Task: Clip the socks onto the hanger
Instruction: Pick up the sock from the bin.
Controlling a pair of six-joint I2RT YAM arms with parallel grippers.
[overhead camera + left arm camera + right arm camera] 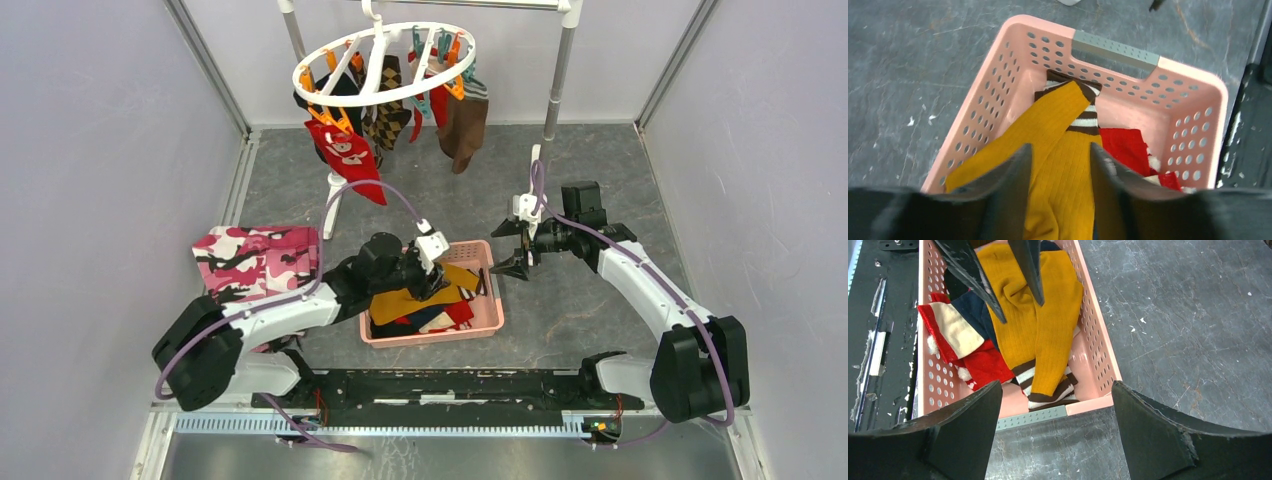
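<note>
Mustard sock (1048, 120) partly behind left pincer (1060, 148)

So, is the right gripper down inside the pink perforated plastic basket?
No, the right gripper hangs open over the grey table beside the pink perforated plastic basket, outside its rim.

We saw a dark grey, marbled table (600, 190), scuffed with pale flecks. A pink perforated basket (497, 300) stood on it near the middle, toward the near edge. To the basket's left, apart from it, a pink, white and black camouflage cloth (250, 262) lay spread flat. Farther back, the white feet of a pole rack (334, 205) rested on the surface. A black base rail (450, 385) ran along the near edge.
</note>
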